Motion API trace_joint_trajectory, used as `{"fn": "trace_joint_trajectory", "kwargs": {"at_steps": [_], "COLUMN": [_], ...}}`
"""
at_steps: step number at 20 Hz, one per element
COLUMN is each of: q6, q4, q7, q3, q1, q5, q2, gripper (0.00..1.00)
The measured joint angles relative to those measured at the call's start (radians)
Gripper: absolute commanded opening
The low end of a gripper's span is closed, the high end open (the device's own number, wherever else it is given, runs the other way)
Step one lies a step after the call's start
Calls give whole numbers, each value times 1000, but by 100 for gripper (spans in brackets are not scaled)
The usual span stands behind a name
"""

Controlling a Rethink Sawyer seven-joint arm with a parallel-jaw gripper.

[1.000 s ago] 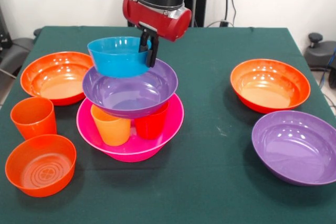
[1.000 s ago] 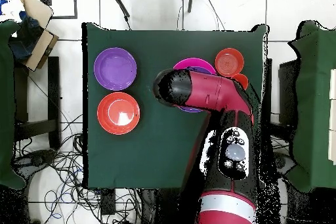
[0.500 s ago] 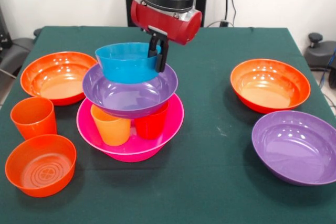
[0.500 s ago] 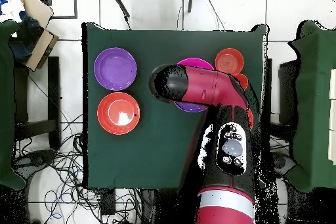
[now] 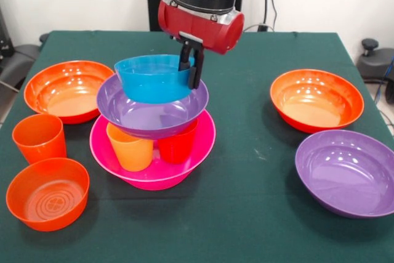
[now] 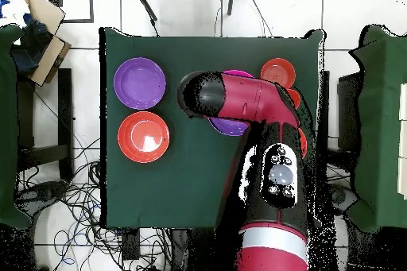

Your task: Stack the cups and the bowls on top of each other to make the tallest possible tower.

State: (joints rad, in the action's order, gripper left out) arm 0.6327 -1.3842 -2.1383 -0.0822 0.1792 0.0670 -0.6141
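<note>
**Colours of the stacking set on the dark green table cloth [image 5: 258, 214]**

Tower: deep pink base bowl [image 5: 197, 152], orange cup [image 5: 130, 147] and red cup [image 5: 177, 145], purple bowl [image 5: 154, 114]; blue bowl [image 5: 152, 78] still held above it. Loose pieces: two wide orange bowls [image 5: 64, 90] [image 5: 316, 100], a purple bowl [image 5: 347, 172], a small orange bowl [image 5: 47, 193] with ringed floor, a ribbed orange tumbler [image 5: 39, 137]. Arm [image 5: 200, 20]: red and black; black gripper [image 5: 191, 66].
</note>
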Motion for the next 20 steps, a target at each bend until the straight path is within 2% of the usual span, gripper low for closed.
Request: {"fn": "trace_joint_trajectory", "kwargs": {"at_steps": [4,5,20], "q6": [0,0,35], "q4": [15,37,105], "q7": [0,0,0], "q3": [1,1,-22], "q1": [0,-1,-18], "q5": [1,1,1], "q2": [1,3,4], "gripper": [0,100,100]}}
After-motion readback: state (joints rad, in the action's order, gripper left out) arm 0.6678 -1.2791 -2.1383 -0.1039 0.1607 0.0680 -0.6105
